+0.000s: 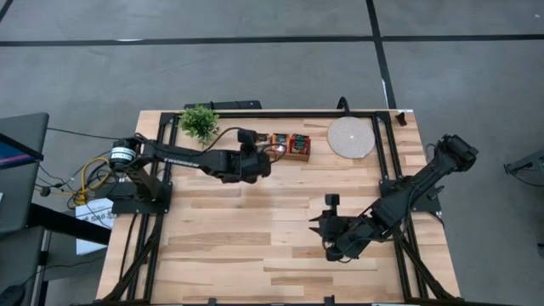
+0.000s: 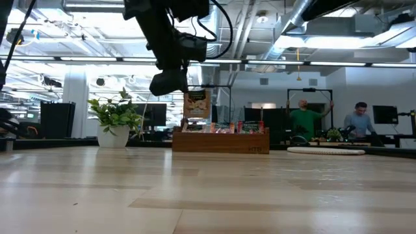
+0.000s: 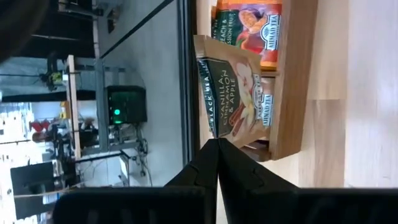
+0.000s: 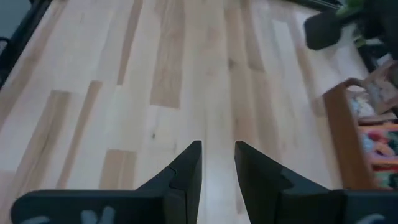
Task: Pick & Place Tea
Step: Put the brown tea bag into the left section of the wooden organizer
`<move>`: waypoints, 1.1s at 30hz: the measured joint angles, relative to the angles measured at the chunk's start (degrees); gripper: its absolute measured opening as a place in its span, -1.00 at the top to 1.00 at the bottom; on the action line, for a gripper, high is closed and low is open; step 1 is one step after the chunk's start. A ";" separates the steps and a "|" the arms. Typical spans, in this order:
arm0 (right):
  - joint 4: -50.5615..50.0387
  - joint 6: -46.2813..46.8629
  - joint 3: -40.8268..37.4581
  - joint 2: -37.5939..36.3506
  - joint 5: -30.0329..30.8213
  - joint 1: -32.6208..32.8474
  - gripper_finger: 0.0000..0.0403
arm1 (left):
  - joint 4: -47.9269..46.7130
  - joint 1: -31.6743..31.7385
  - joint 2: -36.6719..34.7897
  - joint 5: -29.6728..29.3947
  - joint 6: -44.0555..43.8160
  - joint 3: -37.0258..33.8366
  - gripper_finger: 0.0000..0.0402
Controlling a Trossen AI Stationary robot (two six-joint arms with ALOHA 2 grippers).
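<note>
My left gripper [image 3: 217,144] is shut on a pale tan tea sachet [image 3: 235,93] with a dark top band. It holds the sachet just above the left end of the brown wooden tray [image 1: 299,156]. In the low view the sachet [image 2: 196,104] hangs above the tray [image 2: 221,141]. More sachets, among them a red-orange one [image 3: 256,31], stand in the tray's compartments. My right gripper [image 4: 217,152] is open and empty over bare table at the near right; it also shows in the high view [image 1: 326,228]. My left gripper pinches the sachet's side edge [image 3: 216,133], near the corner by its dark band, between its two shut fingers. The fingers slant down from the table's left. The sachet stands upright beyond the fingertips, dark band up, clear of the tray.
A round pale disc [image 1: 351,137] lies at the far right. A small potted plant [image 1: 199,121] stands at the far left. Black frame rails [image 1: 387,153] run along the table's sides. Bare wood lies between the two arms. People stand in the room beyond the table [image 2: 303,120].
</note>
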 joint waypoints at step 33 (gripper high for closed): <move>39.87 -16.06 -35.12 -37.80 -22.26 -8.65 0.55 | 4.01 12.99 1.92 14.99 7.59 -1.11 1.00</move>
